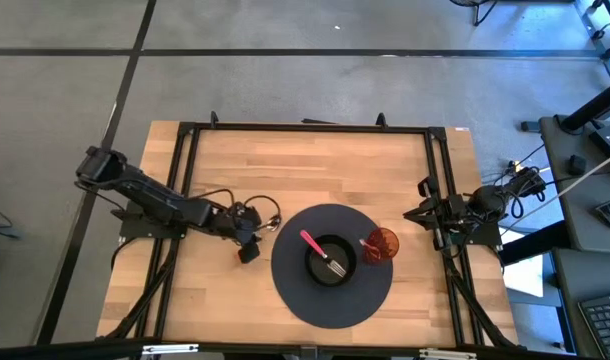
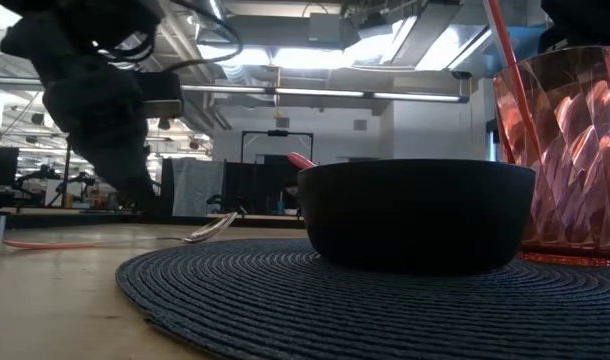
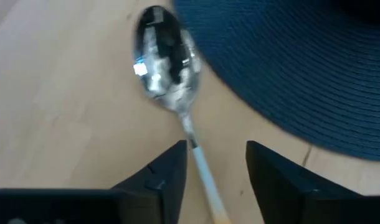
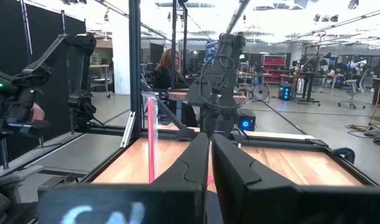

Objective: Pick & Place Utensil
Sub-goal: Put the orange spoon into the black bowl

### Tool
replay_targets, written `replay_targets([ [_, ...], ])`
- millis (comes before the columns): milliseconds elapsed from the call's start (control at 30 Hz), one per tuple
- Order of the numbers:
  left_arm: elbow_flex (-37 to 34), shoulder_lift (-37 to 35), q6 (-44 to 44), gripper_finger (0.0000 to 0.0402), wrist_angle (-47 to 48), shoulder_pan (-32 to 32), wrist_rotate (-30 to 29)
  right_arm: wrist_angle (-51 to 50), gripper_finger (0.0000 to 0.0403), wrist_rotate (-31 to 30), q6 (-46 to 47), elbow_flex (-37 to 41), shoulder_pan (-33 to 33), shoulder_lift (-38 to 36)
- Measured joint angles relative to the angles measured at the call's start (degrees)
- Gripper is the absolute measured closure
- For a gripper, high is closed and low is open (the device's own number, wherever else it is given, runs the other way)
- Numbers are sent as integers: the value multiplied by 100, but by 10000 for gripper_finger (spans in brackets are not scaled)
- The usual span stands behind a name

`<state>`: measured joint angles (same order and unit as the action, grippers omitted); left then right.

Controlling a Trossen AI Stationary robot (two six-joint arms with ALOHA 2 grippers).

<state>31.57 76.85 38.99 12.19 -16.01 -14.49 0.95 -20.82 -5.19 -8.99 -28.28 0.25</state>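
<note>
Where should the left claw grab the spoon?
On the thin handle just behind the bowl, from above. The spoon lies flat on the table beside the mat, and the open left claw already straddles the handle, so closing across its narrow width looks easiest.

The spoon (image 3: pixel 168 68) handle runs off the picture's edge; its bowl is blurred.

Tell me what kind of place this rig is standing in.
Probably a robotics lab or open workshop. The wooden table stands on a bare concrete floor, the low view shows exposed ceiling ducts and strip lights, and the right wrist view shows other workstations and a seated person behind.
</note>
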Motion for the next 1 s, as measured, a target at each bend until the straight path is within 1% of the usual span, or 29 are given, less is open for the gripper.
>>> replay_targets([
  [133, 234, 438, -115, 227, 26, 0, 93, -2, 379, 0, 0, 0, -1, 0],
  [300, 378, 957, -128, 230, 230, 1, 73, -4, 379, 0, 0, 0, -2, 0],
  [433, 419, 1161, -132, 234, 272, 29, 11, -15, 379, 0, -2, 0, -1, -1],
  [600, 413, 1194, -166, 244, 306, 100, -7, -19, 379, 1, -1, 0, -2, 0],
  [700, 411, 1197, -165, 261, 322, 144, -5, -17, 379, 1, 0, 0, -2, -2],
  [800, 380, 1197, -159, 286, 309, 173, -27, -17, 379, 2, -2, 0, 0, -2],
  [900, 370, 1202, -88, 322, 360, 181, -58, -34, 379, 2, 0, 0, -1, -1],
  [1000, 370, 1206, -78, 367, 394, 188, -101, -67, 379, 2, -1, 0, 0, -1],
])
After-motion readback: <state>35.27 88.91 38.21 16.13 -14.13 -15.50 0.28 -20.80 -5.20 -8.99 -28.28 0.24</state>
